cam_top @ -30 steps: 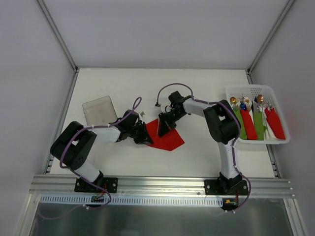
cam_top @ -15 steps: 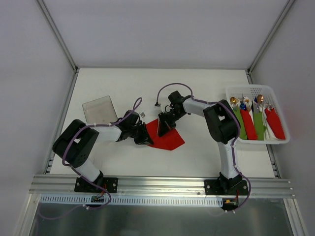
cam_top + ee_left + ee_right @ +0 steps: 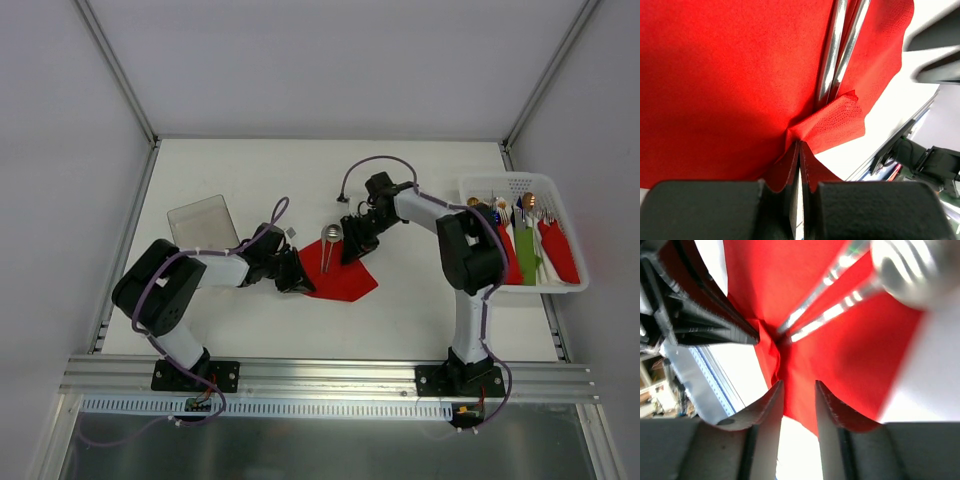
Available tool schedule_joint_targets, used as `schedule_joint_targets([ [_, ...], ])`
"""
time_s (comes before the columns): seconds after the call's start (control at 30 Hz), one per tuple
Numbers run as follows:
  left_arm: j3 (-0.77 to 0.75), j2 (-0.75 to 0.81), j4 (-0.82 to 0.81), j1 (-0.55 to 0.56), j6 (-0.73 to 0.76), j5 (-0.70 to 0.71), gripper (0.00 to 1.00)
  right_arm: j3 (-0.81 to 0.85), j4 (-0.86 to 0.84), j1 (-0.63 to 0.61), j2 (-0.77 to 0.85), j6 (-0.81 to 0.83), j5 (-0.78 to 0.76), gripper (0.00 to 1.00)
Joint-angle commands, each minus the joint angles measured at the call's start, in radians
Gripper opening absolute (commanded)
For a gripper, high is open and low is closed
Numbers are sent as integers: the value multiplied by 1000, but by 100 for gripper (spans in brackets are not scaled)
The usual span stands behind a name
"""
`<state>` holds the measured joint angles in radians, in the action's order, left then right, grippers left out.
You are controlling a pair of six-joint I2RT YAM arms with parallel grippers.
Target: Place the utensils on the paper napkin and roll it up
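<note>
The red paper napkin lies at the table's middle. The silver utensils lie on its far left part, the spoon bowl past its edge. My left gripper is at the napkin's left edge, and in the left wrist view the gripper is shut on a pinched fold of the napkin, just short of the two handles. My right gripper is at the napkin's far corner. In the right wrist view the gripper is open and empty above the napkin, with the utensils ahead.
A white basket at the right holds rolled red, green and white bundles with gold and blue cutlery tips. A clear plastic container stands at the left. The wall frame borders the table at the back and sides.
My right arm has drawn back to the right, still over the napkin, and the spoon bowl now shows at the napkin's far left. My left gripper has stayed on the napkin's left edge.
</note>
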<state>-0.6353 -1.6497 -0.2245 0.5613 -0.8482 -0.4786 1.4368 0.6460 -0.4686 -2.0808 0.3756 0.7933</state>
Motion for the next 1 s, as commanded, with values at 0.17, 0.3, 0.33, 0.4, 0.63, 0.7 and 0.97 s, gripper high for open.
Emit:
schedule_joint_targets([
  [0.17,34,-79,-53,-8,-101,44,0,-136,72,18,258,7,9,22],
  [0.3,60,-117,-117,-8,-159,55,0,-183,35,-27,281,-20,20,19],
  [0.33,63,-137,-143,-9,-170,54,0,-202,8,-45,280,-27,17,19],
  [0.4,72,-147,-168,-8,-206,55,0,-204,-5,-61,263,-46,15,18],
  [0.63,66,-171,-220,-6,-269,72,0,-185,-75,-68,156,-105,9,14],
  [0.7,62,-173,-220,-6,-270,74,0,-181,-80,-68,134,-109,6,14],
  [0.97,66,-177,-219,-6,-278,78,0,-161,-97,-54,45,-124,27,14],
])
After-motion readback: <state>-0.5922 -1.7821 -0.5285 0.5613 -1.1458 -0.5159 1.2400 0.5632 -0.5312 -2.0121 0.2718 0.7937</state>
